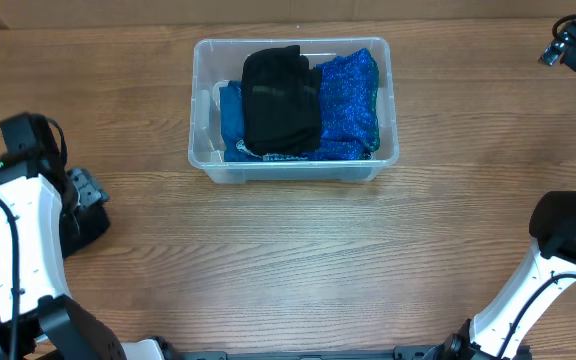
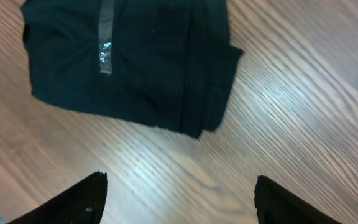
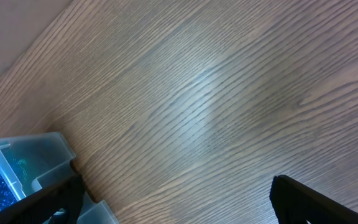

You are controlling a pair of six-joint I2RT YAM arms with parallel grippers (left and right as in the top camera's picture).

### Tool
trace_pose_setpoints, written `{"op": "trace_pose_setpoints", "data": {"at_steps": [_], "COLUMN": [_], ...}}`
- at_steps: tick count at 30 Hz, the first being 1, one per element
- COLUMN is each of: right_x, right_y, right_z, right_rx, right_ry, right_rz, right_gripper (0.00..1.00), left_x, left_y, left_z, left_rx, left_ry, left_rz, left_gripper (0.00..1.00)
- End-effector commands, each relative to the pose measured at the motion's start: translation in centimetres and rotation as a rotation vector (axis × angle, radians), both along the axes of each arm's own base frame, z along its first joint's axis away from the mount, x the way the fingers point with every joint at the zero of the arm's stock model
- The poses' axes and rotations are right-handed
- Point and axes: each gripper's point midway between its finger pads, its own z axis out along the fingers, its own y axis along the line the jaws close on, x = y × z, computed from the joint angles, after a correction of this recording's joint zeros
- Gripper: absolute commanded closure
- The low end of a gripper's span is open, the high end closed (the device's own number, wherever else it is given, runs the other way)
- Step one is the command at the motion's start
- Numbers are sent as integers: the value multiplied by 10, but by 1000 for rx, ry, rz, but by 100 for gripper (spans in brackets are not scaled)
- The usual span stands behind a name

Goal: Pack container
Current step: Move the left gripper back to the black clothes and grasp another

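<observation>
The clear rectangular plastic container (image 1: 294, 172), round-cornered and thick-rimmed, holds folded black cloth (image 1: 280, 100) and glittery blue cloth (image 1: 353, 95). It sits well apart from the left gripper (image 2: 180, 186) and the right gripper (image 3: 176, 186), both spread wide and empty. Only the left wrist view clearly shows a black folded garment (image 2: 129, 56) just ahead of its fingers.

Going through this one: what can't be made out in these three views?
Overhead: the bottom of the container, covered by the black garment and blue sparkly cloth.
Left wrist: the black cloth on the table, cut off by the top edge.
Right wrist: most of the container, cut off at the lower left corner.
</observation>
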Motion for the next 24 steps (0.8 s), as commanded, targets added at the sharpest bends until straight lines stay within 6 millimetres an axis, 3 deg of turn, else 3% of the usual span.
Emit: {"op": "trace_pose_setpoints", "data": {"at_steps": [1, 12, 22, 23, 24], "right_x": [-2, -2, -2, -2, -2], "right_y": [2, 2, 2, 2, 2], "right_z": [24, 24, 24, 24, 24], "right_rx": [-26, -26, -26, -26, -26], "right_ry": [-60, -60, -60, -60, -60], "right_rz": [2, 2, 2, 2, 2], "right_gripper": [0, 0, 0, 0, 0], "left_x": [-6, -6, 13, 14, 16], "left_y": [11, 15, 24, 25, 25], "left_z": [-21, -114, -119, -119, -119], "left_rx": [32, -39, -6, -3, -1], "left_ry": [35, 255, 188, 182, 177], "left_rz": [18, 9, -7, -6, -5], "left_gripper": [25, 29, 28, 32, 45]}}
